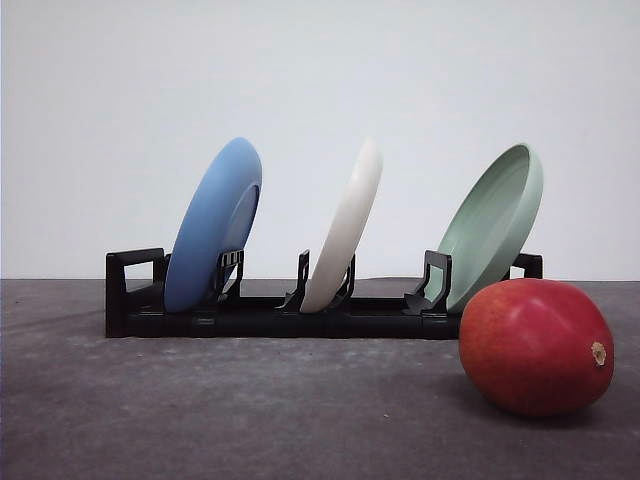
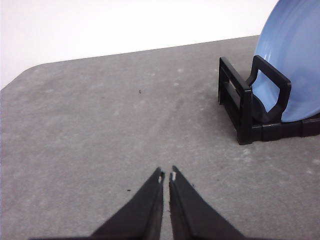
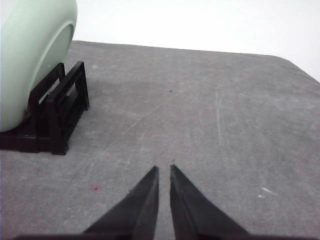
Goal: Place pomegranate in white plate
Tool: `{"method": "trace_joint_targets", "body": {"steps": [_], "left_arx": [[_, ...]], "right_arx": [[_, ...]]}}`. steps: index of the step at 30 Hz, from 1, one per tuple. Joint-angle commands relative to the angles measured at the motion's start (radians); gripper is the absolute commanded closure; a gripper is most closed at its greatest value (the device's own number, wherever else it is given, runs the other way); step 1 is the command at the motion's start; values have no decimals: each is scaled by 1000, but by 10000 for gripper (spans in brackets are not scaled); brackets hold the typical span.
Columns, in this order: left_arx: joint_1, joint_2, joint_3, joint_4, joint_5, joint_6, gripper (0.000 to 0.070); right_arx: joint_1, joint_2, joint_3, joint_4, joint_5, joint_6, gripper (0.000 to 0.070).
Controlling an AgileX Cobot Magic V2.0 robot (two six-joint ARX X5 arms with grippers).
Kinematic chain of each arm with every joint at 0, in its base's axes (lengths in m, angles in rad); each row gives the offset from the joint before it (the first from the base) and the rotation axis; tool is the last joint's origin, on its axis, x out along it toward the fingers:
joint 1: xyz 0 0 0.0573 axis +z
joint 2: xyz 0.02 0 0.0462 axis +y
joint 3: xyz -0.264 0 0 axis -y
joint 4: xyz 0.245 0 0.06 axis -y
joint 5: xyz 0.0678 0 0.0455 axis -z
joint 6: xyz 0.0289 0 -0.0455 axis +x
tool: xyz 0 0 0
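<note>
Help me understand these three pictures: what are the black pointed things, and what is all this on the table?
This is a two-armed robot at a grey table. One picture looks forward over the table. It shows a black rack holding three plates on edge: a blue plate, a white plate and a green plate. A red pomegranate lies on the table in front of the rack's right end.

The other two pictures come from cameras on the robot's wrists. The black points are each arm's grasping tool: the left tool near the blue plate's end, the right tool near the green plate's end. Both are nearly closed and hold nothing.
</note>
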Motion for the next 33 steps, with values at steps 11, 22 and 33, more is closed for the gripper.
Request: {"method": "trace_joint_targets", "body": {"steps": [11,22,33], "left_arx": [[0,6,31,83,-12,-368,694],[-2,278,372,-1,189,-405,694],[-17,657,860,-303,626,-210,695]], "right_arx": [[0,-2,30,6,-31,287,700],[0,189,416,-170,-138,346,700],[0,533,874,-411,-610,92,700]]}}
